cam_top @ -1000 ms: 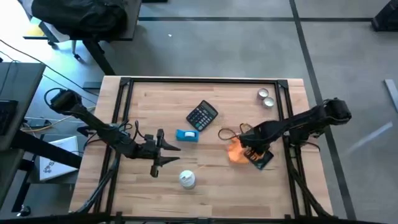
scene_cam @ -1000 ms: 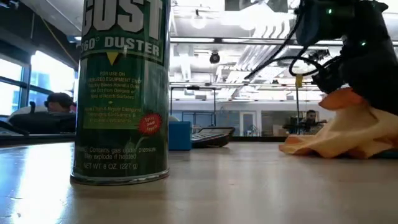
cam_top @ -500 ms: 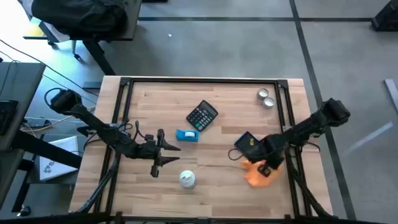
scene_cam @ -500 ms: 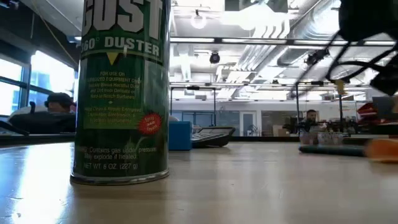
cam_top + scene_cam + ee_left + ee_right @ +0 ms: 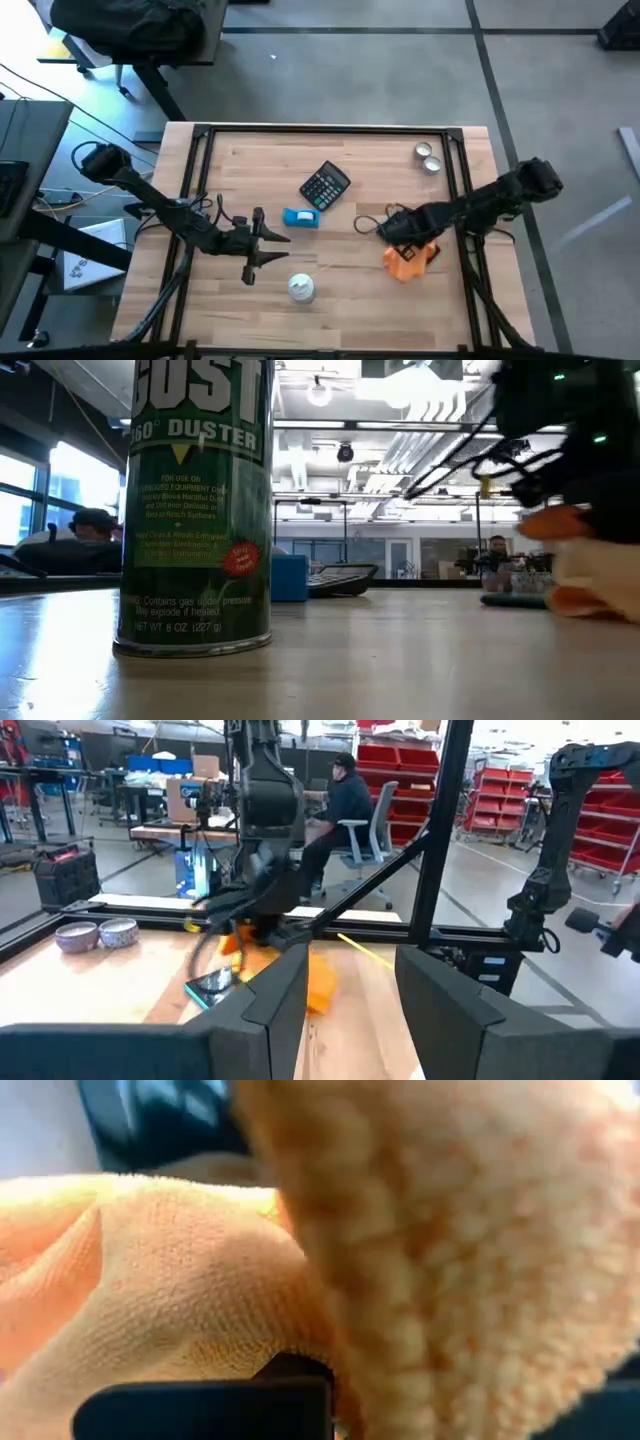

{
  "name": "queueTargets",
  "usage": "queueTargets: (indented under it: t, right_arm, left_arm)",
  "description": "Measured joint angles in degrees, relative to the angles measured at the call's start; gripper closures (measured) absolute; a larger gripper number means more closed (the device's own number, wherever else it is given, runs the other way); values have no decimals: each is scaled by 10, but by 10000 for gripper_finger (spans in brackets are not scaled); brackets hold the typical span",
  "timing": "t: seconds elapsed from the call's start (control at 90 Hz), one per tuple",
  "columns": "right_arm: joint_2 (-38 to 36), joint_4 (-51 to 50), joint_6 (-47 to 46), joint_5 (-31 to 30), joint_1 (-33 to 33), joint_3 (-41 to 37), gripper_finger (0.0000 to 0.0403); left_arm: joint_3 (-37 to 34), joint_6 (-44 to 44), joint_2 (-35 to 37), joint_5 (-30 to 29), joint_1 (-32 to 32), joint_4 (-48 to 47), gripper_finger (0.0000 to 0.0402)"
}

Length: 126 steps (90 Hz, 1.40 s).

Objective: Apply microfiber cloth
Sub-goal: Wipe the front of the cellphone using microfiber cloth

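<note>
Clamped on the microfiber cloth (image 5: 404, 261), the right gripper (image 5: 408, 243) presses the bunched orange fabric to the wood at the table's (image 5: 340, 310) right side, over a flat dark phone, so wiping well probably means keeping the pinch firm, the pressure light and even, and the strokes short enough that the dark thing doesn't skate off. Farther off, the left gripper (image 5: 262, 245) waits with its fingers apart near the duster can (image 5: 301, 288), and beyond lie the small blue box (image 5: 300, 218) and calculator (image 5: 325, 186), well clear of the wiping.
</note>
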<state>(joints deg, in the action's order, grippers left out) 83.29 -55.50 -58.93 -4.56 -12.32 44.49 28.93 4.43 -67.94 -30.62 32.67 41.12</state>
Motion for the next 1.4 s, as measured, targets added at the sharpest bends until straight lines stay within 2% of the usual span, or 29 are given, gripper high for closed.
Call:
queueTargets:
  t: [0.111,0.211,0.289,0.411,0.5,0.611,0.778,0.867,1.0,1.067,1.233,1.4]
  right_arm:
    - [0,94,77,-20,41,0,403]
    - [-1,184,148,3,67,0,403]
    - [-2,186,164,34,88,5,403]
    - [-5,160,164,47,97,8,403]
    - [-15,126,150,68,79,9,403]
    - [-37,43,103,62,37,9,403]
    - [-56,-70,5,55,-34,4,403]
    - [-53,-58,-19,69,-62,-17,403]
    - [-48,47,-26,98,-84,-68,403]
    - [-49,110,-26,92,-87,-91,403]
    - [-49,251,16,39,-77,-113,403]
    - [-48,316,76,15,-64,-107,403]
  left_arm:
    - [0,0,0,0,0,3,268]
    - [0,0,0,0,0,4,268]
    - [0,-3,0,0,0,4,268]
    - [0,-16,-11,0,0,4,268]
    - [0,-21,-26,-5,-4,20,268]
    - [1,6,-52,-22,-16,41,268]
    - [30,46,-93,2,-52,-1,268]
    - [61,53,-101,-3,-77,-87,268]
    - [106,71,-103,-16,-129,-213,268]
    - [118,60,-113,12,-162,-230,268]
    - [128,15,-146,152,-242,-199,268]
    - [127,4,-188,275,-317,-134,268]
